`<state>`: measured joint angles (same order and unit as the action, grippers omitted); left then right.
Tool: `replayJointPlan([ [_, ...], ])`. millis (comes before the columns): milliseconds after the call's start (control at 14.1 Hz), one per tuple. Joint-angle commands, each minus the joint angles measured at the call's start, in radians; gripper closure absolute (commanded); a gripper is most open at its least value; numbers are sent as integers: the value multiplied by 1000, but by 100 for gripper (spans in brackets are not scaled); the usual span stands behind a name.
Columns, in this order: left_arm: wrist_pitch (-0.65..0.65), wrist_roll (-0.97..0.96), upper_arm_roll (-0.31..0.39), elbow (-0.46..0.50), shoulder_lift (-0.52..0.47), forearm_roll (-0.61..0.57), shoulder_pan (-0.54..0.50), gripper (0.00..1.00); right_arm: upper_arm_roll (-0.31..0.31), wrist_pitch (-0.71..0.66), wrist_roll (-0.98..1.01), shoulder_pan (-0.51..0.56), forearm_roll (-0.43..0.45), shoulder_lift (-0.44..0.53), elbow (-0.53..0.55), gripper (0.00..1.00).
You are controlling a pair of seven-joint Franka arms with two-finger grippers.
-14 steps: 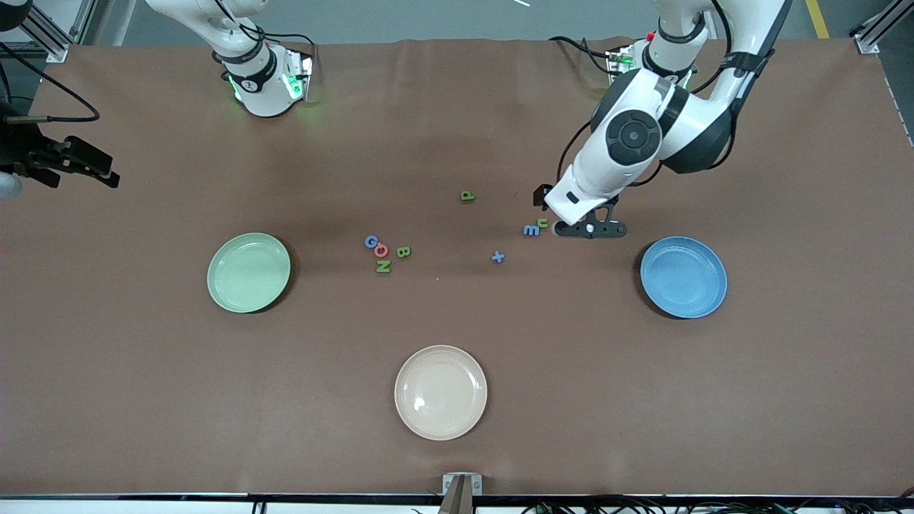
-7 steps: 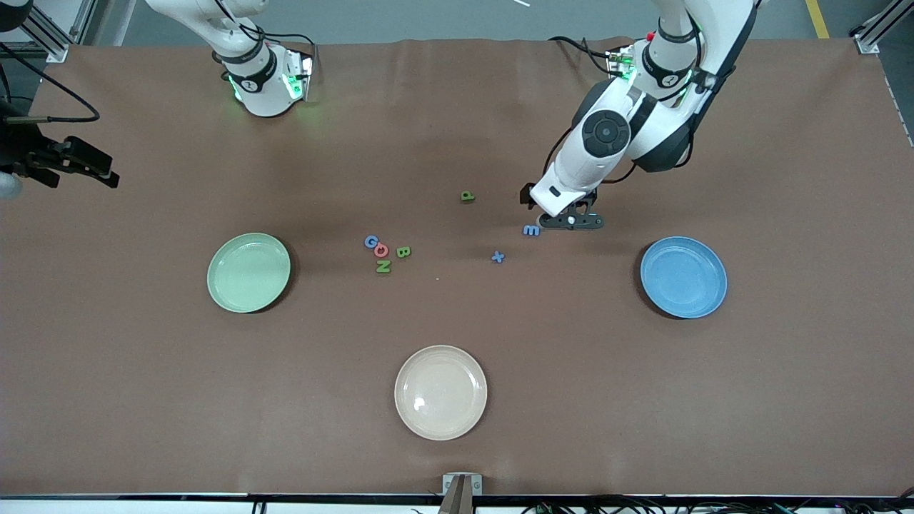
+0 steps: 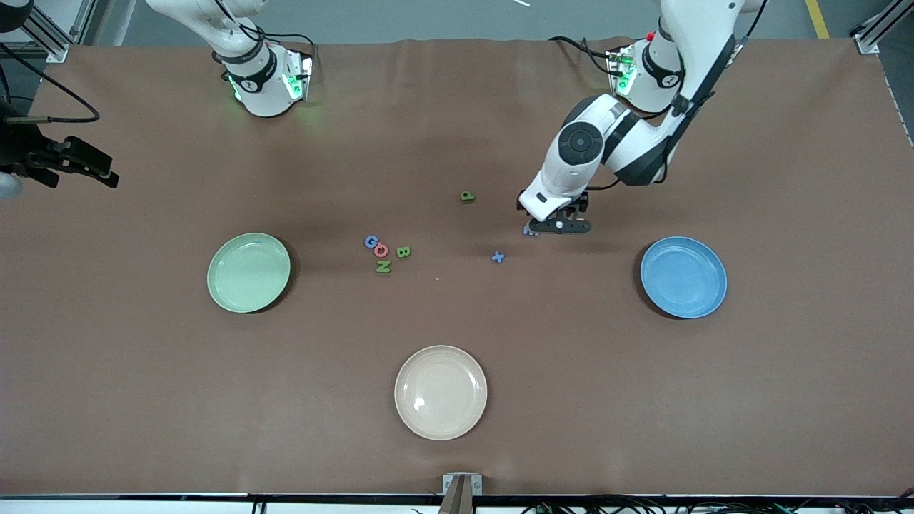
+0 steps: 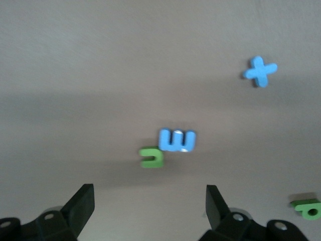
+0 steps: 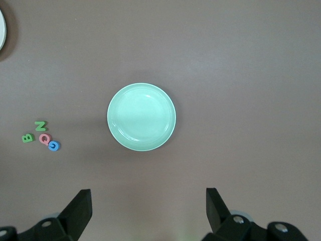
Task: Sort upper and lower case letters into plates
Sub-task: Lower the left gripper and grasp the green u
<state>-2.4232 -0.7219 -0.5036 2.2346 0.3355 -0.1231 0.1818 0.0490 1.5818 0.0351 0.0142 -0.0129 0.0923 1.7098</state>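
Under the spread left tool (image 4: 149, 211) lie the m (image 4: 177, 140) and u (image 4: 151, 157), touching: light, thin, stiff; pinch the m's flat sides. Right tool (image 5: 148, 213) waits spread over the green plate (image 5: 141, 116).

L gripper (image 3: 560, 226) low near table centre, fingers spread. R gripper (image 5: 145, 211) high, fingers apart.

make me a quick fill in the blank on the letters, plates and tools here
1. The left tool hangs open over the blue m and the green ____ beside it.
2. The capitals G, Q, B, N lie nearer the ____ plate than the blue plate.
3. The cream plate holds ____ letters.

Missing words: u; green; no
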Motion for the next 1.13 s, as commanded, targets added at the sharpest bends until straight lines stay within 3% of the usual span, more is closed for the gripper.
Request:
replayJointPlan([
  [0,-37,-34,0,2,40,-59,-1,2,-3,7,8,-2,19,20,21,0],
  [567,-40,-43,11,2,92,-185,-37,3,-5,9,11,0,19,20,21,0],
  [1064,-85,-50,11,-7,149,-205,-39,3,-3,3,8,0,13,18,13,0],
])
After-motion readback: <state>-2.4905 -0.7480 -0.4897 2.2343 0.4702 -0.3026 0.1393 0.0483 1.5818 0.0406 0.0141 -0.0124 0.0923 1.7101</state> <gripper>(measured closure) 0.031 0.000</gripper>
